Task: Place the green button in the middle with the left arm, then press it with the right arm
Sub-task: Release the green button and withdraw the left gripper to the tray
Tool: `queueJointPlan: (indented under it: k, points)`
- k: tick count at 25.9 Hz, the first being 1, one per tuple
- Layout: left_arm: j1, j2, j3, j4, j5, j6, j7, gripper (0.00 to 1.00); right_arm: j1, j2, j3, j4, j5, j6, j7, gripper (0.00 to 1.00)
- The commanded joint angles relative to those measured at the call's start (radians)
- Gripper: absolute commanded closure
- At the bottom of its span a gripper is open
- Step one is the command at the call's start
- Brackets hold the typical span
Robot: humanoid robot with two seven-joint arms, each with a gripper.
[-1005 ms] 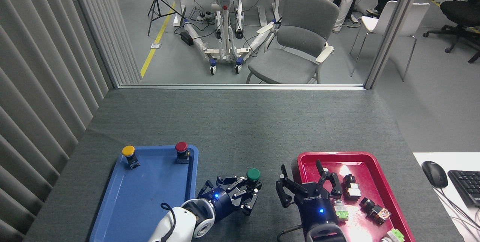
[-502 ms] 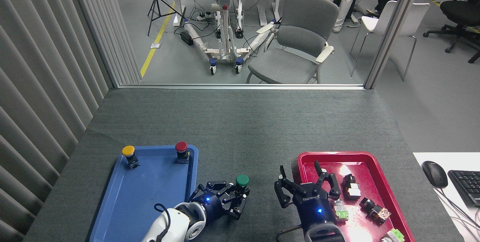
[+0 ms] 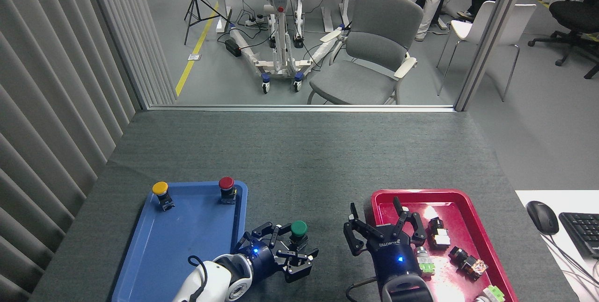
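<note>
Beyond the glass I see an office floor with a grey chair point(image 3: 374, 54); nearer, my desk point(image 3: 299, 152) is covered in grey felt matting. On it sit the blue tray point(image 3: 178, 246) at left, carrying the yellow button point(image 3: 160, 188) and red button point(image 3: 226, 184), and the red tray point(image 3: 486, 246) at right with loose parts.

My left gripper point(image 3: 292, 250) lies low on the mat between the trays, its jaws spread around the green button point(image 3: 298, 230), which stands upright on the felt; I cannot tell whether they touch it. My right gripper point(image 3: 381, 227) hovers at the red tray's left edge, jaws released and empty.

I judge the button light, rigid and top-heavy (that smooth cap looks slippery), so I would take it by the squarer base.
</note>
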Motion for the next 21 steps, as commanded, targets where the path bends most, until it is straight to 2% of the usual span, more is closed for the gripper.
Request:
queueJointPlan:
  k: [1, 4, 7, 12, 14, 16, 19, 21]
  points:
    - [0.007, 0.020, 0.010, -0.016, 0.005, -0.013, -0.007, 0.01, -0.003, 0.000, 0.000, 0.006, 0.000, 0.000, -0.005, 0.00]
    - [0.064, 0.083, 0.028, -0.127, 0.006, 0.000, -0.009, 0.01, -0.002, 0.000, 0.014, 0.006, 0.000, 0.002, -0.006, 0.00]
    - [0.154, 0.132, 0.116, -0.274, 0.010, 0.065, -0.003, 0.01, -0.003, 0.002, 0.025, 0.006, 0.000, 0.000, -0.006, 0.00]
    - [0.365, 0.148, 0.323, -0.498, 0.010, 0.226, 0.007, 0.01, -0.005, -0.001, 0.052, 0.010, 0.000, -0.004, -0.006, 0.00]
    - [0.449, 0.148, 0.406, -0.598, 0.010, 0.335, 0.027, 0.01, -0.005, -0.001, 0.061, 0.010, 0.000, -0.020, -0.006, 0.01]
    - [0.526, 0.137, 0.453, -0.648, 0.003, 0.505, 0.073, 0.01, -0.005, -0.001, 0.071, 0.010, 0.000, -0.024, -0.006, 0.02]
    - [0.535, 0.123, 0.438, -0.673, 0.006, 0.750, 0.103, 0.01, -0.005, -0.001, 0.072, 0.010, 0.000, -0.026, -0.006, 0.04]
    - [0.484, 0.093, 0.415, -0.653, 0.008, 0.847, 0.086, 0.01, -0.005, 0.002, 0.074, 0.010, 0.000, -0.026, -0.005, 0.05]
